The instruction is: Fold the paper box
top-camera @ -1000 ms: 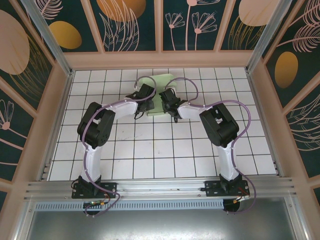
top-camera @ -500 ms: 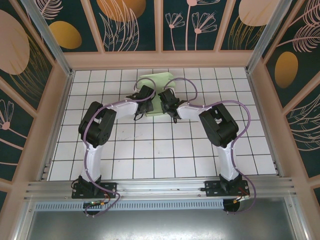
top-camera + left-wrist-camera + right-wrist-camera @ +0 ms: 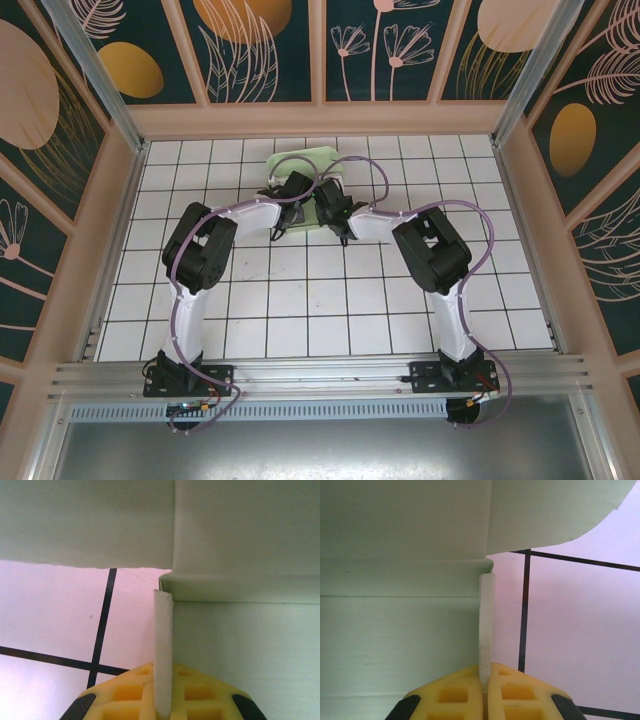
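The paper box (image 3: 305,162), pale mint-green card, lies at the far middle of the tiled floor, partly hidden by both wrists. My left gripper (image 3: 294,192) is at its left side and my right gripper (image 3: 327,196) at its right side, close together. In the left wrist view the yellow fingertips (image 3: 125,695) of the left gripper (image 3: 163,702) are shut on an upright side wall of the paper box (image 3: 240,645). In the right wrist view the right gripper (image 3: 486,692) pinches the opposite upright wall of the paper box (image 3: 395,630), with a rounded flap above.
The white tiled floor (image 3: 300,300) spreads out toward the arm bases. Pink-framed wall panels (image 3: 320,118) enclose the floor at the back and both sides, with the back wall just behind the box. An aluminium rail (image 3: 320,375) runs along the near edge.
The box between the grippers has shifted slightly left. The left jaws have closed tighter onto the wall they hold.
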Robot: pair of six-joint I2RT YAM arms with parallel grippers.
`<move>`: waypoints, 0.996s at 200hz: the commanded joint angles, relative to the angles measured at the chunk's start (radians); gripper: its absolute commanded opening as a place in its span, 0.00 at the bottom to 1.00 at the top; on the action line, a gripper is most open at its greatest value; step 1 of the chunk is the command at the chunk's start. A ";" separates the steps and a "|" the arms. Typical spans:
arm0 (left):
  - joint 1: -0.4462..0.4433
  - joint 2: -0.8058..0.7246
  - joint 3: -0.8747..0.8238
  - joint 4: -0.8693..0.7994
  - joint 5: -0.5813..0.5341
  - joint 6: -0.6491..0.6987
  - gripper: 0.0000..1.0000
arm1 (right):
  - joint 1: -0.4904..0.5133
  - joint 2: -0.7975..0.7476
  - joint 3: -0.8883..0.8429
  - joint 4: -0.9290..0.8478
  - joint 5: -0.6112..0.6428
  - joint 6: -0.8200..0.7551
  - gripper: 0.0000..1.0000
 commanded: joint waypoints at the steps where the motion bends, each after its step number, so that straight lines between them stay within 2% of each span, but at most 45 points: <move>1: 0.012 0.079 -0.054 -0.056 0.008 0.000 0.00 | 0.011 0.074 -0.042 -0.113 -0.083 0.039 0.00; 21: 0.013 0.043 -0.070 -0.017 0.069 -0.009 0.00 | 0.009 0.062 -0.042 -0.119 -0.078 0.037 0.00; 43: 0.012 -0.007 -0.073 0.007 0.118 -0.008 0.11 | 0.008 0.051 -0.043 -0.125 -0.071 0.040 0.00; 96: 0.013 -0.064 -0.052 -0.005 0.155 0.003 0.23 | 0.009 0.027 -0.043 -0.123 -0.054 0.069 0.00; 147: 0.013 -0.106 -0.052 0.005 0.184 0.001 0.29 | 0.008 -0.002 -0.054 -0.107 -0.051 0.087 0.28; 199: 0.012 -0.143 -0.061 0.017 0.188 0.003 0.32 | 0.008 -0.047 -0.074 -0.082 -0.060 0.100 0.42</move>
